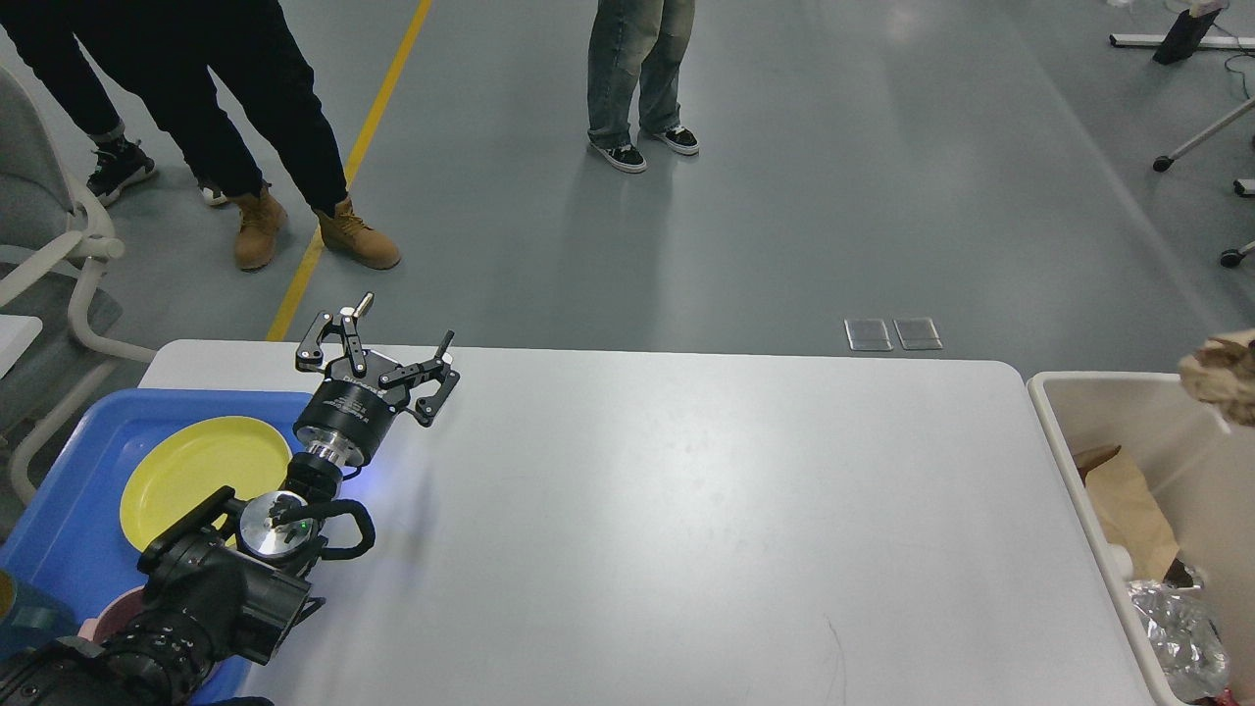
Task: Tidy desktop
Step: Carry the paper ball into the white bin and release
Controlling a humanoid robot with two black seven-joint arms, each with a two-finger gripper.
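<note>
The desktop (pixel 686 510) is a large white tabletop with rounded corners that fills the middle of the head view. My left gripper (pixel 404 322) hangs over its far left corner, beside the blue tray (pixel 69 520), with its fingers spread wide and nothing between them. The tray holds a yellow plate (pixel 201 471) and a pink bowl (pixel 113 616), partly hidden by my left arm. A crumpled brown paper wad (pixel 1221 378) shows at the right edge over the beige bin (pixel 1054 412). My right gripper is out of view.
The beige bin at the right holds brown paper (pixel 1128 500) and crumpled foil (pixel 1181 623). A dark teal object (pixel 25 618) sits at the tray's near left. Three people's legs stand beyond the table's far edge. A grey chair (pixel 49 245) stands at the far left.
</note>
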